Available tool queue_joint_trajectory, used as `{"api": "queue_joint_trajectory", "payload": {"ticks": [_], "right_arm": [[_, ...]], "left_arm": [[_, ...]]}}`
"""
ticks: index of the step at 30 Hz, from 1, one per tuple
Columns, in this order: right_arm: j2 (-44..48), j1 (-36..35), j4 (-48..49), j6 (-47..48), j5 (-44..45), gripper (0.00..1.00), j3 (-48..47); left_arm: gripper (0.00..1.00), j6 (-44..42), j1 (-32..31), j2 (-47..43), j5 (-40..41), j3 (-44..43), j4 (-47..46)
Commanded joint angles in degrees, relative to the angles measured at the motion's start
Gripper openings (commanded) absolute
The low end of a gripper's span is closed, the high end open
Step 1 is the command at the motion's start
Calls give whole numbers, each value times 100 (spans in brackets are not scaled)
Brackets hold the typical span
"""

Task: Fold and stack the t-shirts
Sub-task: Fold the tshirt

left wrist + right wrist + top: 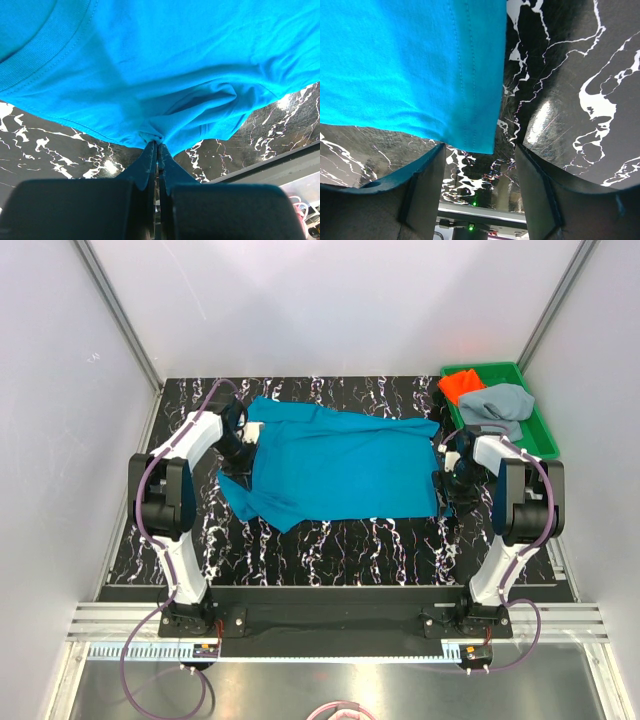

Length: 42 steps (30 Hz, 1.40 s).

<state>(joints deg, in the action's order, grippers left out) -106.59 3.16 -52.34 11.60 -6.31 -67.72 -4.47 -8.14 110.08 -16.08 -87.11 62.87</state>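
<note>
The teal-blue t-shirt (335, 465) lay spread across the middle of the black marbled table (400, 540), mostly flat, with its collar end to the left and its hem to the right; one sleeve trailed toward the near edge. The left gripper (157, 146) was closed tight on a small bunched pinch of cloth at the collar end, and the fabric puckered where the jaws met. At the other end, the hem corner (475, 135) lay flat on the table between the parted jaws of the right gripper (479, 150), which gripped nothing. The step in hand looked like securing both ends before a fold. To do it well, the right jaws would need to come low enough to take the stitched hem itself, both layers if possible, not skim over it. Both ends should then rise together, so the cloth stayed taut and did not sag or twist. The left pinch looked shallow and might slip under a hard pull. The orange-red t-shirt (460, 385) and the grey-blue t-shirt (500, 400) waited crumpled in the green tray (545, 430) at the far right, well apart from the work.
</note>
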Motion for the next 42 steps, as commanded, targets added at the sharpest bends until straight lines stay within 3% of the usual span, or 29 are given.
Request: {"api": "queue_joint_trajectory", "payload": {"ticks": [1,15,29,32,33,35,42], "right_arm": [[-117,1,101,-149,-292,64,-118],[-90,0,118,-166,-609,65,-242],[190,1,-92,-96,-600,34,-197],[340,-8,-137,-96,-591,19,-162],[375,0,-145,-79,-591,8,-119],[472,1,-119,-70,-556,0,-83],[744,0,-163,35,-477,0,-258]], "left_arm": [[0,16,-3,-277,26,-78,-100],[0,25,-29,-180,8,-95,-126],[0,16,-47,-145,43,-104,-144],[0,-1,-47,-154,104,-139,-135],[0,-19,-47,-154,131,-140,-117],[0,-45,-47,-197,149,-131,-117],[0,-247,-47,-452,534,-174,-65]]}}
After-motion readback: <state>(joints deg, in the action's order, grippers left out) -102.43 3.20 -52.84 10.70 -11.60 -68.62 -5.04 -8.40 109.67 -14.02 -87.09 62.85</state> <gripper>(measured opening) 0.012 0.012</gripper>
